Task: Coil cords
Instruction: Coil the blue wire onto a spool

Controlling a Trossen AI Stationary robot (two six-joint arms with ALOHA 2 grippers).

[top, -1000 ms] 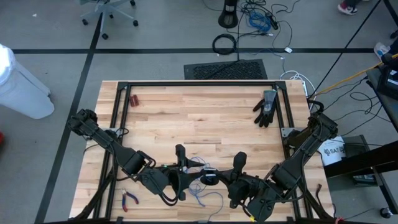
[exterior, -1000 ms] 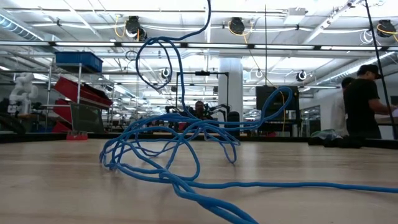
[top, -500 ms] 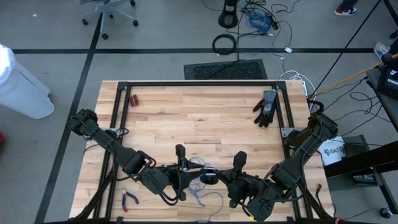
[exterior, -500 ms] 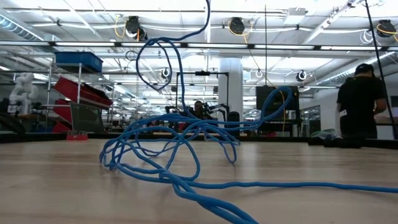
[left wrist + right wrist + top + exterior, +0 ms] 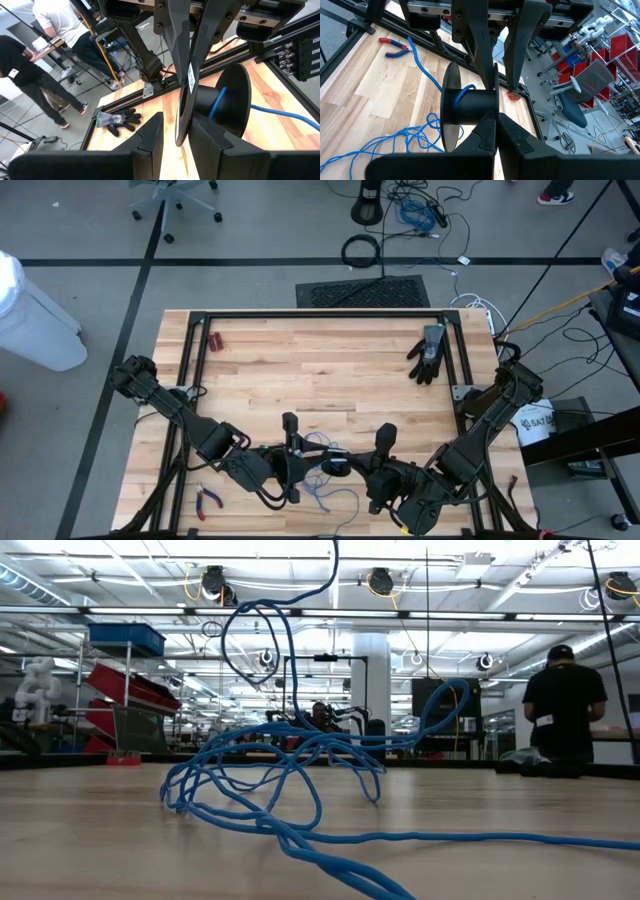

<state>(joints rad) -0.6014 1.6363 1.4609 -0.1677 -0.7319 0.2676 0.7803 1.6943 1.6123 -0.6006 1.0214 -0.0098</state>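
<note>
Both arms meet at near edge of counter, black spool slung between them, axis running near-far.

Left gripper part open, clamped on one spool flange.

Right gripper squeezed fully together on same flange from other side, edge-on between its tips.

Blue cord mostly loose tangle on counter, just below spool toward near edge (one strand already on hub, rest trailing).

So slack sits under spool, toward left arm; winding looks barely started.
</note>
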